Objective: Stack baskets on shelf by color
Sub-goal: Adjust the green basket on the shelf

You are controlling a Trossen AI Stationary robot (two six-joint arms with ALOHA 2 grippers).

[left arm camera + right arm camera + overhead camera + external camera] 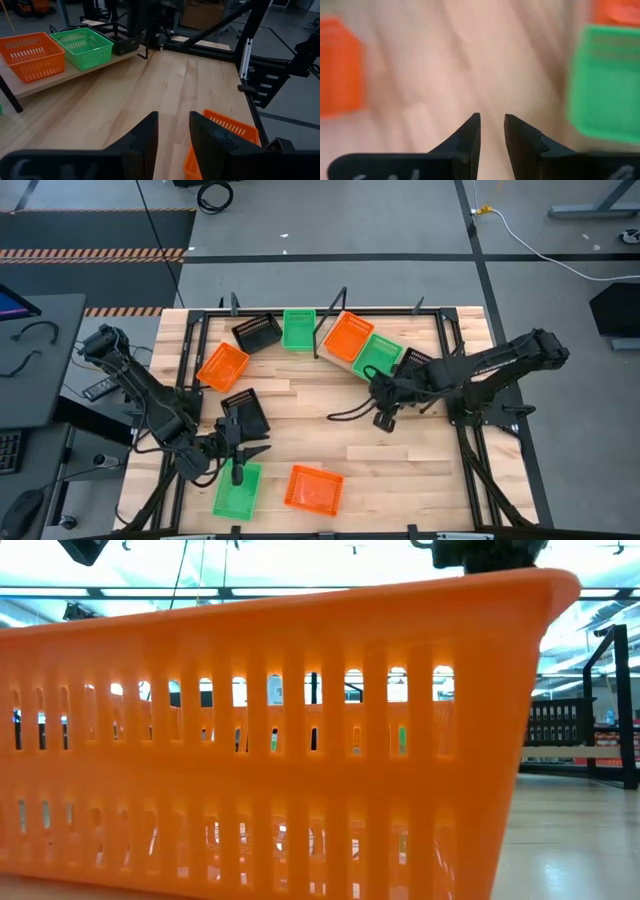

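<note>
From above, nine baskets show; the low view shows only one orange basket. Left gripper and right gripper jaws stand narrowly apart, empty.

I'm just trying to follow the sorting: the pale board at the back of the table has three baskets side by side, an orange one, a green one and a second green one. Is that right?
Not quite. The third one is black, not green. The left wrist view shows the board carrying an orange basket, a green basket and a black basket side by side.
</note>
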